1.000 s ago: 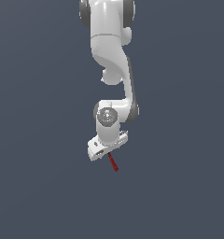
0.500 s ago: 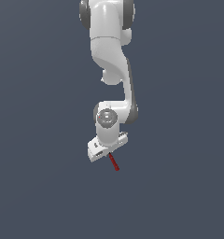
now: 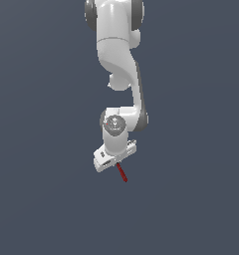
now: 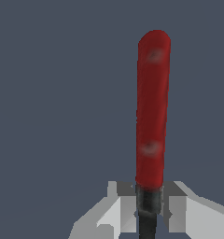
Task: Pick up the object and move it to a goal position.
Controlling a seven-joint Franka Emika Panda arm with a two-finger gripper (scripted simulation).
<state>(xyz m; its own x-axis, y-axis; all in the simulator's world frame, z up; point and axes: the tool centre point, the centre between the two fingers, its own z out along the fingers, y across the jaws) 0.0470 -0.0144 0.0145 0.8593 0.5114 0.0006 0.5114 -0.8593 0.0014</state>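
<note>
Exterior view is showing only flat dark grey-blue all round, no floor edge or wall telling apart. White arm point(image 3: 119, 64) is hanging down the middle of it, wrist bent. Gripper point(image 3: 116, 160) is clamping the tool point(image 3: 122, 172), whose red handle is poking out below, slanting toward the exterior view's right. Wrist view is adding the dark neck pinched between pale fingers point(image 4: 177, 210), and the handle's rounded tip.

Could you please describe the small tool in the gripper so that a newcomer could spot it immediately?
Follow the white arm down to its gripper. A thin stick-like tool pokes out below it, held at its dark end. Its red handle is the only colour against white robot and grey background.
</note>
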